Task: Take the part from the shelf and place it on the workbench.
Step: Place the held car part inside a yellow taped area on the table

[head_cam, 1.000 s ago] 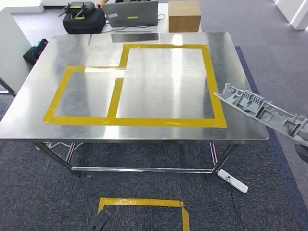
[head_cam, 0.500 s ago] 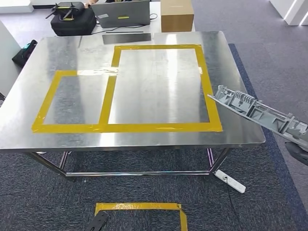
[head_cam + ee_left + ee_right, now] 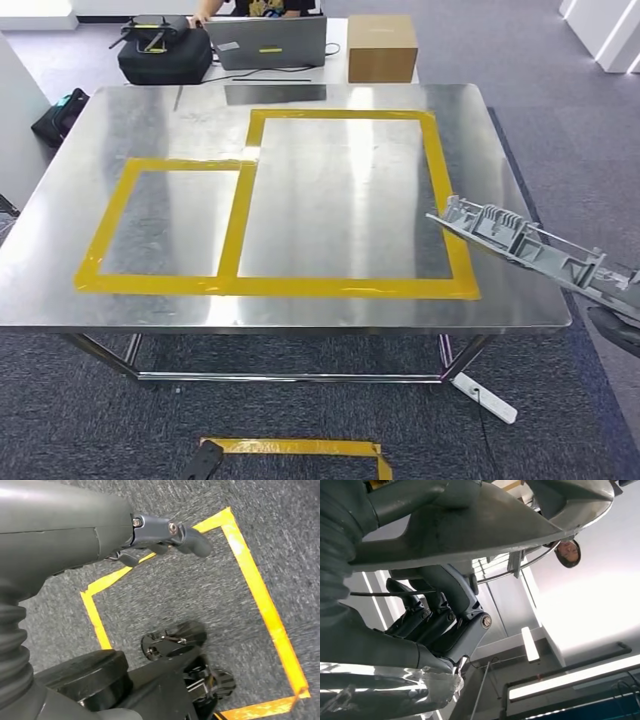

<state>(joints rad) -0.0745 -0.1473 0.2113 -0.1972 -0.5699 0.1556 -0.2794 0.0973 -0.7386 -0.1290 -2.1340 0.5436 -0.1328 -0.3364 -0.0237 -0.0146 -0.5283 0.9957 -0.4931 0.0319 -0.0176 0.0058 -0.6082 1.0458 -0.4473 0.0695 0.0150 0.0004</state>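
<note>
A shiny silver table (image 3: 113, 300) carries yellow tape (image 3: 241, 205) marking two rectangles. The ribbed part (image 3: 521, 243) is plain grey. Dark grey carpet (image 3: 302, 420), a brown cardboard box (image 3: 382, 47), a black bag (image 3: 162, 55).

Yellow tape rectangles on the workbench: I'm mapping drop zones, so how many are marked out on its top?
2. A smaller yellow tape rectangle lies on the workbench's left part; a larger rectangle adjoins it on the right, sharing one strip. The grey part overlaps the larger one's right edge.
</note>
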